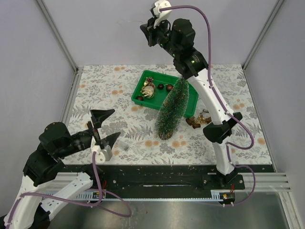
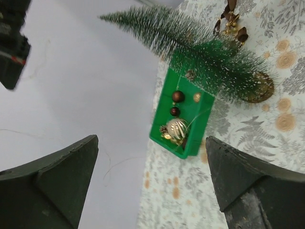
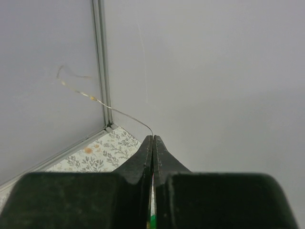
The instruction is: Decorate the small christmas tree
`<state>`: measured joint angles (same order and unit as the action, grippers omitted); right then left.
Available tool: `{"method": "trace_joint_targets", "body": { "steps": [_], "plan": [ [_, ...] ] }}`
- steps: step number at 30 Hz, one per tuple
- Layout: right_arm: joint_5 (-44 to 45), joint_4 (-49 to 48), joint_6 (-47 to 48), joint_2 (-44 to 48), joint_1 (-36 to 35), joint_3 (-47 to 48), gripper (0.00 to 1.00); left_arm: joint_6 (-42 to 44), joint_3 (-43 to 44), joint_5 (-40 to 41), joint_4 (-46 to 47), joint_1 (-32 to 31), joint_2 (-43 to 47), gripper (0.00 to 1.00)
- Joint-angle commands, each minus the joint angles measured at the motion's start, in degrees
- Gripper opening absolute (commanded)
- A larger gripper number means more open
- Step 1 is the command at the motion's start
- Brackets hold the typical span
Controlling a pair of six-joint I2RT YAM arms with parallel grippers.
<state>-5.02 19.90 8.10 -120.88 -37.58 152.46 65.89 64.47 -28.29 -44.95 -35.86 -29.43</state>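
The small christmas tree (image 1: 172,109) (image 2: 205,52) stands on its wooden disc base mid-table, its tip over the green tray (image 1: 141,85) (image 2: 202,125). In the tray lie a gold-and-white ball (image 1: 147,91) (image 2: 177,128), three brown balls (image 1: 161,87) and a pinecone. My right gripper (image 1: 146,29) (image 3: 153,138) is raised high above the tray's far side, shut on a thin wire string (image 3: 119,112) with tiny lights that trails from its tips. My left gripper (image 1: 116,124) (image 2: 152,186) is raised at the near left, wide open and empty, facing the tray and tree.
Brown and gold ornaments (image 1: 198,120) (image 2: 231,21) lie on the leaf-patterned cloth just right of the tree. A small pale piece (image 1: 125,148) sits by the left gripper. Grey walls with metal corner posts (image 3: 100,71) close in the table.
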Motion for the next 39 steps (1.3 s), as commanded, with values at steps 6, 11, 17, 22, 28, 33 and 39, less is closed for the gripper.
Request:
{"method": "trace_joint_targets", "body": {
  "steps": [6, 11, 17, 22, 28, 33, 39],
  "plan": [
    [2.64, -4.69, 1.56, 0.99, 0.93, 3.46, 0.0, -35.01, -6.01, 17.11, 15.75, -0.09, -2.38, 0.99],
    [3.7, -7.06, 4.03, 4.06, 1.11, -0.14, 0.0, -47.85, -10.23, 20.39, 19.54, -0.09, -3.88, 0.99],
    [1.42, -7.77, 2.63, 5.21, 1.81, -0.5, 0.0, -52.79, -10.06, 16.33, 24.63, 0.0, -10.19, 0.99],
    [-2.97, -10.05, -2.02, 8.72, 1.81, -4.18, 0.0, -57.0, -9.89, 17.22, 31.14, 4.2, -15.03, 0.99],
    [-7.63, -19.28, -7.56, 18.56, 1.81, -20.78, 0.0, -65.61, -8.66, 13.75, 35.54, 13.86, -19.25, 0.96],
    [-11.15, -26.92, -13.1, 24.45, 1.81, -29.76, 0.0, -74.15, -5.41, -20.17, 38.09, 21.0, -21.72, 0.86],
    [-14.14, -32.37, -18.9, 27.89, 1.81, -35.65, 0.0, -72.31, -4.0, -28.82, 37.74, 21.0, -24.44, 0.7]
  ]
}}
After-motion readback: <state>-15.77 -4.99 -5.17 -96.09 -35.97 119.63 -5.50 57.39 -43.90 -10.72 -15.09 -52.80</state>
